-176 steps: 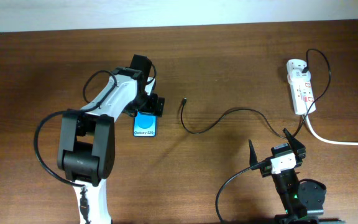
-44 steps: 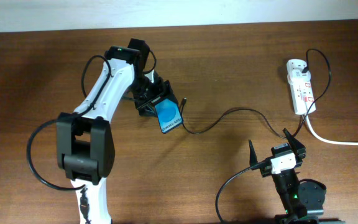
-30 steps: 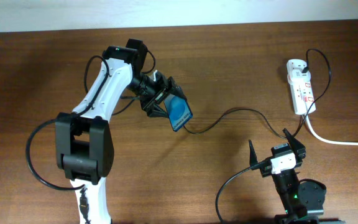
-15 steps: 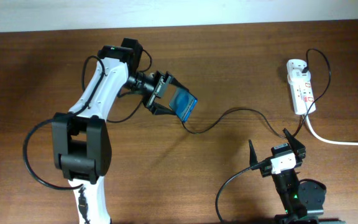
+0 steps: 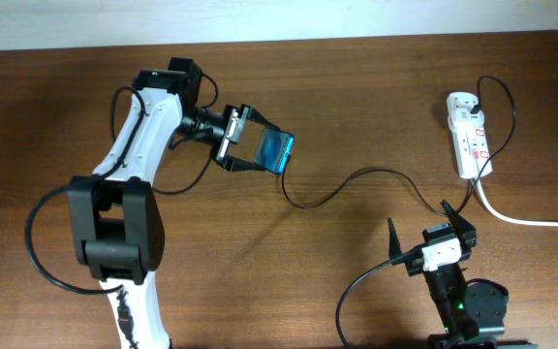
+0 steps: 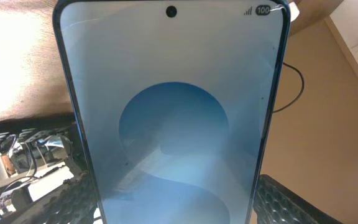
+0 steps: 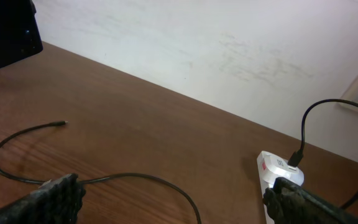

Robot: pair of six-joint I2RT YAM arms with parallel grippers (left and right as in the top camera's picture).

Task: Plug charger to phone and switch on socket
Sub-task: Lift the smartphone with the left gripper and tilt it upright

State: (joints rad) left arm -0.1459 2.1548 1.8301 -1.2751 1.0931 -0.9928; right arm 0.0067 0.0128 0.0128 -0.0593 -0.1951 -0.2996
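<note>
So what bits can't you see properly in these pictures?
- The phone: its bottom edge and port, left wrist view, cut off by the picture's lower edge.
- The socket: its switches, overhead, too small to tell on or off; right wrist view, a finger of the right hand covers part.
- The charger: its plug, overhead, too small, right beside the phone.

There is one phone (image 5: pixel 272 151), one charger (image 5: pixel 356 178), one socket (image 5: pixel 469 134) with one white cord (image 5: pixel 531 221), and one worktop (image 5: pixel 250 276). Two pincers show: the left pincer (image 5: pixel 258 145) in the upper left, the right pincer (image 5: pixel 418 218) at lower right.
</note>
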